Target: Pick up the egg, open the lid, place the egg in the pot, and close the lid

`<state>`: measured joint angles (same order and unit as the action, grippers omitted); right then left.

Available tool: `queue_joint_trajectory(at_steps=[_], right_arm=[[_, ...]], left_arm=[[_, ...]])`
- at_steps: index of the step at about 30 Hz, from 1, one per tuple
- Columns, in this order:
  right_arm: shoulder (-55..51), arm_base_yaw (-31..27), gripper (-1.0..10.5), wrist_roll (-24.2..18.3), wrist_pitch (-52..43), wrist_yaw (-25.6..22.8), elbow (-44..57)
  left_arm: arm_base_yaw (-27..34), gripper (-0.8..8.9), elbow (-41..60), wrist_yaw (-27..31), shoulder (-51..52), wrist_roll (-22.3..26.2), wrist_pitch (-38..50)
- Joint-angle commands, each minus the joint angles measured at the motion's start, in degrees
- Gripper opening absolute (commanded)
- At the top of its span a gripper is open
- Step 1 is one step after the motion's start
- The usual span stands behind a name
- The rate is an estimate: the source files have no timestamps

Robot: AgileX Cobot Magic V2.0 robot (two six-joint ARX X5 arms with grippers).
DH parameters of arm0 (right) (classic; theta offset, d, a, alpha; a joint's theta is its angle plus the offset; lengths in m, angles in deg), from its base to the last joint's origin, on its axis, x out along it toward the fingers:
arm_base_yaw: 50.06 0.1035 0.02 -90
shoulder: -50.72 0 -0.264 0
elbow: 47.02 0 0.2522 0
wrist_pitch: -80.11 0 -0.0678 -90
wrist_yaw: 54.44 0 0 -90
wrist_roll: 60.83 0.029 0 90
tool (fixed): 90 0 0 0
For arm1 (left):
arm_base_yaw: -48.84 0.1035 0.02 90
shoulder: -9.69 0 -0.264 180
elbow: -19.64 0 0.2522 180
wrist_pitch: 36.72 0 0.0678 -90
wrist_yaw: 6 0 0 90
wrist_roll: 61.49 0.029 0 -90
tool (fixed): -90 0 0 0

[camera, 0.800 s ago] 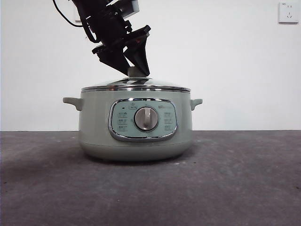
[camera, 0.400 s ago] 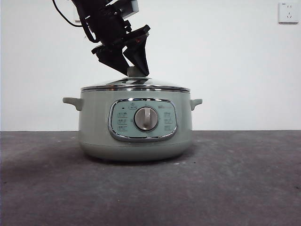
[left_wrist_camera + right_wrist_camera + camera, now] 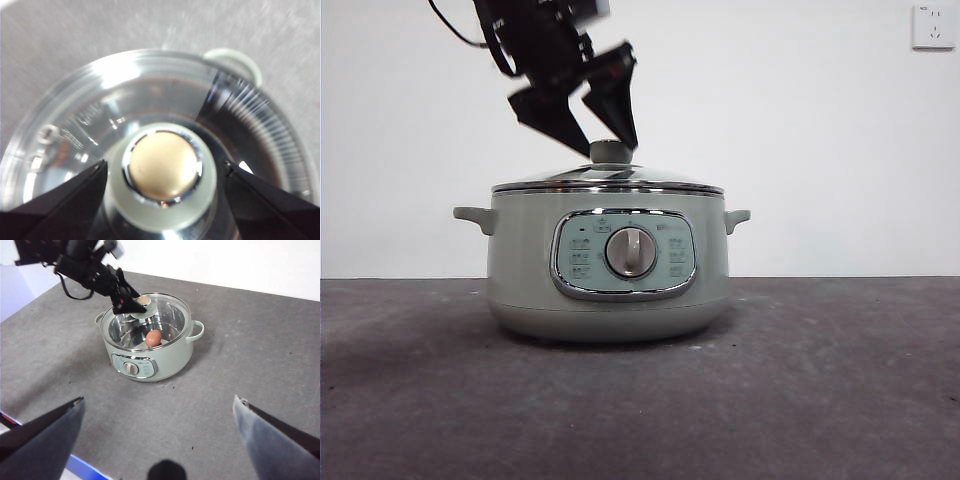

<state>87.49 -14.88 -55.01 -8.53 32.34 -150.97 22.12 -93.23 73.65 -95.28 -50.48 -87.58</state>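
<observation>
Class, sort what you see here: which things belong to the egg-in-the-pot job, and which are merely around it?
Job: egg inside the pot; lid on it; left gripper, jaws open above the knob; right gripper, waiting.
Merely around: wall socket; table.

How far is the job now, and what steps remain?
Nearly finished. The egg already lies inside the pot, seen through the glass, and the lid sits flat on the pot's rim. In hand: the left gripper hangs just above the lid's knob, jaws open on either side of it and not gripping. The right gripper waits high and far off, open. Nothing seems left except moving the left arm away.
</observation>
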Motion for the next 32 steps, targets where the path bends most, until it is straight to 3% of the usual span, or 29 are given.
queue_joint_trajectory(at_steps=[1, 10, 18, 23, 32], right_arm=[[-0.28, 0.04, 5.0, 0.57, 1.4, -0.35, 0.39], [-0.26, 0.04, 5.0, 0.2, 1.4, -1.73, 0.39], [-0.24, 0.04, 5.0, 0.17, 1.4, -1.73, 0.42], [-0.24, 0.04, 5.0, 0.17, 1.4, -1.73, 0.42], [-0.22, 0.04, 4.6, 0.24, 1.4, -1.73, 0.44]], left_arm=[[0.22, 3.83, -0.11, -0.09, 3.69, -0.11, -0.83], [0.15, 3.77, -0.11, -0.48, 16.96, -3.02, -12.81], [0.15, 3.77, -0.11, -8.07, 28.26, -5.68, -25.05], [0.15, 3.77, -0.11, -9.6, 33.33, -6.12, -31.56], [0.15, 3.41, -0.11, -9.6, 36.89, -6.1, -36.26]])
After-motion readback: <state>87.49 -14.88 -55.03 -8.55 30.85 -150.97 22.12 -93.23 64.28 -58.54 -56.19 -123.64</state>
